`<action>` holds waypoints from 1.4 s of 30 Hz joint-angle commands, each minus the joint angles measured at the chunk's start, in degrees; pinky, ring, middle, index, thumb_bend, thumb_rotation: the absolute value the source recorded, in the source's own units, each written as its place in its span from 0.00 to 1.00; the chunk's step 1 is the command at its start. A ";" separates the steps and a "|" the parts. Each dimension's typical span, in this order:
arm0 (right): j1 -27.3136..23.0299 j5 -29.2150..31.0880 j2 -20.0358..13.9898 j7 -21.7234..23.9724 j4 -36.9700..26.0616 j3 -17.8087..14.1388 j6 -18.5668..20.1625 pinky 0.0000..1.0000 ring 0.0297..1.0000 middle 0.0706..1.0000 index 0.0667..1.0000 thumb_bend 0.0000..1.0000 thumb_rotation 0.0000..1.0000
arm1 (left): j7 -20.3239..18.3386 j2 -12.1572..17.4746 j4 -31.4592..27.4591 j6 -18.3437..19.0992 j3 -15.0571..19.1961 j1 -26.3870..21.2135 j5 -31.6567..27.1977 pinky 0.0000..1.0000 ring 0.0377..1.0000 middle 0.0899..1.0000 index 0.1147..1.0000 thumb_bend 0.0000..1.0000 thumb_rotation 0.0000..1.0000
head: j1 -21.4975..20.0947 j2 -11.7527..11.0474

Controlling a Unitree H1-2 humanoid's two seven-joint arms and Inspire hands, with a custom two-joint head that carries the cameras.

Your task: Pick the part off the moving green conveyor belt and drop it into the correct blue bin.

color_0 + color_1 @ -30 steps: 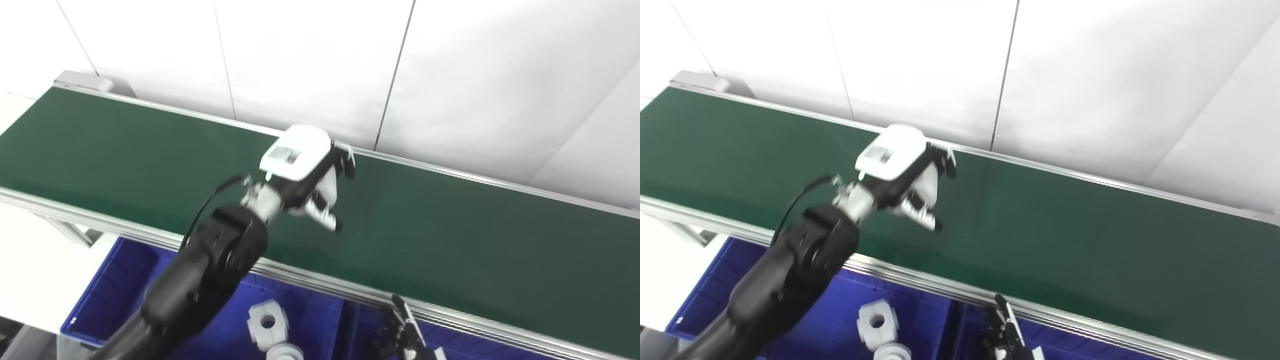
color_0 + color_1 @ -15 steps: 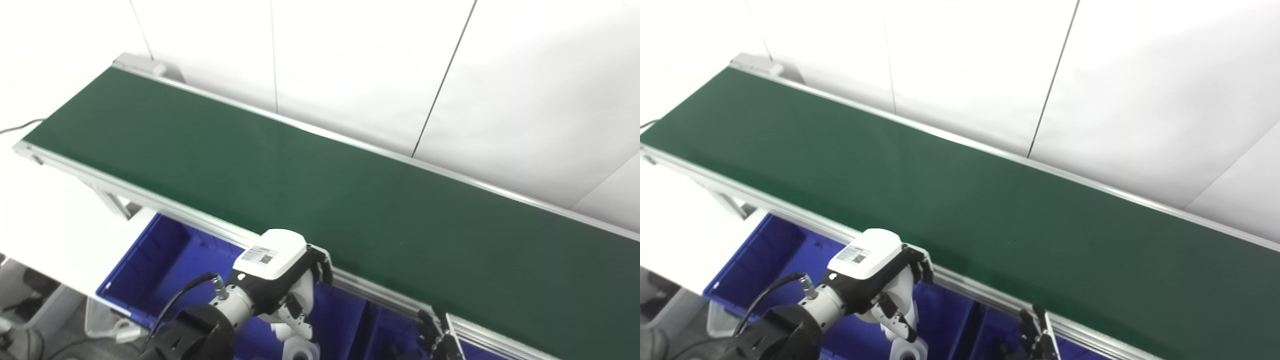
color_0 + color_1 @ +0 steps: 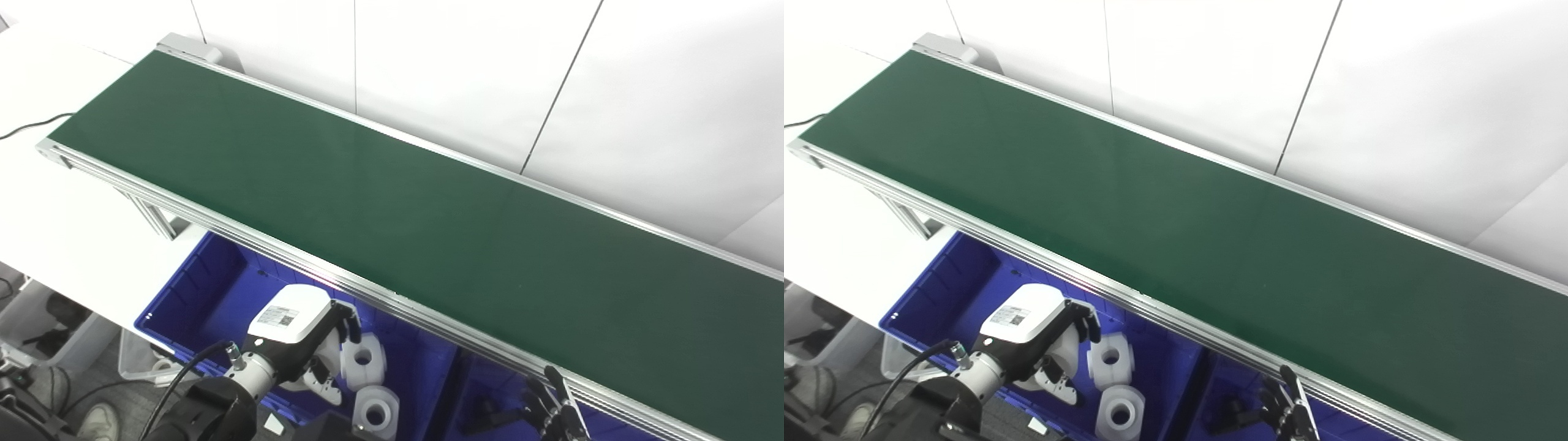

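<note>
While the left hand (image 3: 303,340) hovers over the left bin (image 3: 202,288), curled on a white part (image 3: 327,355), 2 parts (image 3: 364,361) lie just right of it; releasing late could bounce it off them. Beyond them, the right hand (image 3: 554,407) shows only fingertips, state unclear.

The belt (image 3: 380,202) was plain dark green, edged by silver rails (image 3: 343,285). The bin (image 3: 208,294) at lower left was deep blue and held white parts (image 3: 362,361). The left hand (image 3: 300,343) had a white shell with a small printed label over black and white fingers. The right hand (image 3: 551,407) was black. The wall (image 3: 465,73) was white with thin dark seams.
</note>
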 commanded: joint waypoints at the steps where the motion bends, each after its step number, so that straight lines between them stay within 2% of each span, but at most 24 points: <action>1: 0.44 0.95 -0.22 0.82 -2.26 0.06 0.69 0.87 0.89 0.90 0.97 0.83 1.00 | 3.58 -0.10 -0.05 -0.81 0.84 -0.33 1.19 0.27 0.33 0.40 0.48 0.49 0.00 | -0.10 0.02; 4: 0.35 0.84 -0.17 0.72 -2.24 0.08 0.75 0.87 0.89 0.90 0.97 0.83 1.00 | 7.47 -1.78 0.86 0.94 2.44 -0.80 4.57 0.21 0.31 0.39 0.49 0.49 0.00 | -0.42 -0.03; 6: 0.32 0.62 -0.07 0.55 -2.16 0.06 0.67 0.87 0.89 0.89 0.97 0.83 1.00 | 9.30 -2.64 1.42 1.77 3.50 -1.21 5.75 0.18 0.35 0.45 0.43 0.50 0.00 | -0.56 -0.03; 10: 0.27 0.54 -0.10 0.47 -2.08 -0.06 0.59 0.86 0.89 0.89 0.96 0.84 1.00 | 13.57 -4.54 3.89 2.69 6.96 -2.96 3.61 0.19 0.36 0.46 0.42 0.50 0.00 | -0.63 -0.13; 12: 0.19 0.75 -0.13 0.56 -2.07 -0.08 0.72 0.86 0.89 0.89 0.96 0.84 1.00 | 13.91 -4.96 4.87 2.91 8.19 -3.78 1.99 0.19 0.32 0.40 0.47 0.49 0.00 | -0.62 -0.17; 15: 0.21 0.67 -0.15 0.56 -2.17 -0.05 0.90 0.86 0.89 0.89 0.96 0.84 1.00 | 13.78 -5.29 5.49 3.04 8.81 -4.28 1.14 0.21 0.37 0.45 0.43 0.50 0.00 | -0.62 -0.22; 17: 0.19 0.84 -0.06 0.55 -2.39 -0.05 1.16 0.86 0.89 0.89 0.96 0.84 1.00 | 14.05 -5.00 6.16 2.49 8.71 -4.42 0.82 0.22 0.34 0.41 0.46 0.50 0.00 | -0.64 -0.13; 18: 0.16 0.83 -0.09 0.56 -2.42 -0.07 1.17 0.86 0.89 0.89 0.96 0.84 1.00 | 13.26 -4.63 6.43 2.74 8.41 -4.51 1.36 0.22 0.33 0.40 0.47 0.49 0.00 | -0.60 -0.08; 19: 0.14 0.81 -0.11 0.57 -2.43 -0.08 1.17 0.86 0.89 0.89 0.96 0.84 1.00 | 12.66 -4.38 6.59 2.97 8.18 -4.58 1.79 0.32 0.41 0.43 0.44 0.51 0.00 | -0.60 -0.08; 20: 0.10 0.83 -0.20 0.63 -2.42 -0.11 1.21 0.86 0.89 0.89 0.96 0.84 1.00 | 9.67 -3.86 5.97 4.28 7.54 -4.53 3.84 0.38 0.46 0.46 0.42 0.52 0.00 | -0.54 -0.13; 21: 0.07 0.85 -0.26 0.67 -2.41 -0.12 1.25 0.86 0.89 0.89 0.96 0.84 1.00 | 7.51 -3.50 5.49 5.25 7.09 -4.49 5.33 0.53 0.58 0.57 0.50 0.75 0.13 | -0.54 -0.13; 22: 0.02 0.95 -0.31 0.74 -2.34 -0.16 1.22 0.86 0.89 0.89 0.96 0.84 1.00 | 4.25 -3.14 4.65 6.52 6.48 -4.36 7.59 0.62 0.65 0.64 0.56 0.87 0.23 | -0.50 -0.12; 23: -0.04 1.11 -0.38 0.83 -2.23 -0.20 1.12 0.86 0.89 0.89 0.96 0.84 1.00 | 0.64 -2.86 3.68 7.81 5.85 -4.24 9.85 0.77 0.76 0.76 0.67 0.96 0.39 | -0.50 -0.16; 25: -0.12 1.27 -0.48 0.92 -2.13 -0.27 1.12 0.87 0.89 0.89 0.96 0.83 1.00 | -3.51 -2.51 2.54 8.84 4.88 -3.99 13.20 0.90 0.86 0.86 0.78 0.99 0.53 | -0.51 -0.18; 26: -0.14 1.26 -0.52 0.91 -2.13 -0.29 1.18 0.86 0.89 0.89 0.96 0.84 1.00 | -4.41 -2.49 2.25 8.97 4.58 -3.87 14.05 0.97 0.91 0.91 0.84 1.00 0.59 | -0.48 -0.13; 30: -0.29 1.20 -0.73 0.87 -2.12 -0.28 1.41 0.86 0.89 0.89 0.96 0.85 1.00 | -5.31 -2.55 1.70 8.41 4.16 -3.56 14.57 1.00 0.95 0.95 0.90 1.00 0.62 | -0.56 -0.03; 38: -0.46 1.22 -0.85 0.81 -2.07 -0.29 1.58 0.86 0.88 0.89 0.96 0.83 1.00 | -8.84 -2.66 -0.08 8.29 3.51 -3.23 15.96 1.00 0.97 0.97 0.93 1.00 0.69 | -0.95 0.05; 42: -0.37 1.00 -0.94 0.74 -2.29 -0.19 2.02 0.86 0.88 0.89 0.96 0.84 1.00 | -8.35 -3.03 -3.58 6.78 3.46 -2.05 13.66 1.00 0.96 0.96 0.93 1.00 0.69 | -1.34 0.25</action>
